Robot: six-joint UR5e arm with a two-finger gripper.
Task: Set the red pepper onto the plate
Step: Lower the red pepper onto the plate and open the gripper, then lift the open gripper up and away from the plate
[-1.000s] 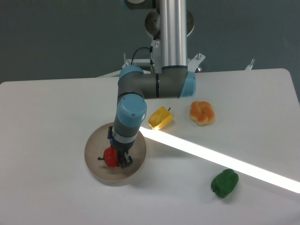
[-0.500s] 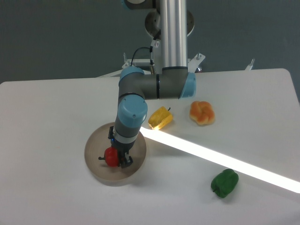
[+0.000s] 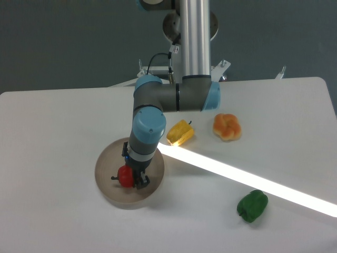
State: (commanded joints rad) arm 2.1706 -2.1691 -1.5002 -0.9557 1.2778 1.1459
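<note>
The red pepper (image 3: 125, 176) sits low over the left-front part of the round beige plate (image 3: 108, 158), its dark stem pointing left. My gripper (image 3: 132, 179) comes straight down from the blue-grey wrist and is opening to let go of the pepper. One dark fingertip (image 3: 141, 182) shows just right of the pepper; the other is hidden behind it. Whether the pepper rests on the plate's surface or hangs just above it is not clear from this view.
A yellow pepper (image 3: 180, 133) lies just beyond the plate's right rim, under my forearm. An orange bun-like piece (image 3: 227, 126) sits further right. A green pepper (image 3: 252, 205) lies at the front right. A bright strip of light (image 3: 247, 179) crosses the table diagonally.
Almost nothing has moved. My gripper and the red pepper have hardly shifted in the image, staying over the plate.
</note>
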